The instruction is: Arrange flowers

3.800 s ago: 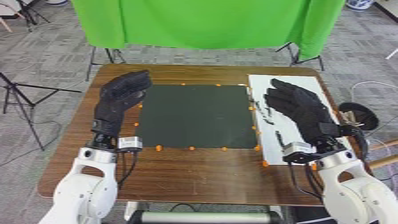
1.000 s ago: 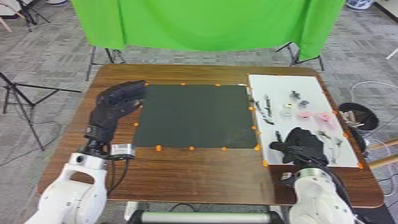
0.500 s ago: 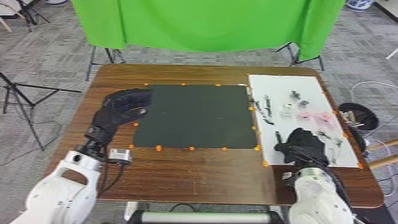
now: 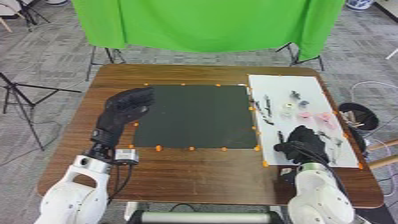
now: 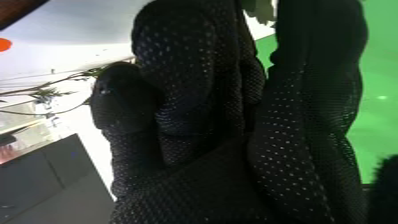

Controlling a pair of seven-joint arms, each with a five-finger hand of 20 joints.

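At the left of the table [image 4: 67, 160], the left hand [image 4: 124, 106] hovers by the left side of the dark mat [image 4: 195, 117], its fingers loose and apart from the thumb, clasped on nothing that I can see. It looks to be waiting. Orange markers [image 4: 159, 148] run along the mat's border. Right of the mat lies the white board [image 4: 271, 82], which bears the task's things: slim dark pieces [image 4: 268, 109] along its left part, then a pale bloom [image 4: 289, 106] and a dark sprig [image 4: 295, 94] farther off. The right hand [image 4: 304, 142] is over the board's nearer part, its fingers curled and mostly closed. In the right wrist view, leafy stems [image 5: 58, 94] run close beside those fingers; the glove covers much of the spot, so I may be missing a stem between them. Pink flowers [image 4: 305, 115] lie just beyond the hand, and more stems [image 4: 338, 142] beside it on the right. A black bin [image 4: 358, 116] stands past the table's right edge.

I judge the step in hand to be picking out the first stem, with the arranging itself to come. The next move calls for the thumb and fingers to close on one thin stem, low and gently, then a slow lift. Neighbouring stems could tangle and come along, or the petals could be crushed.
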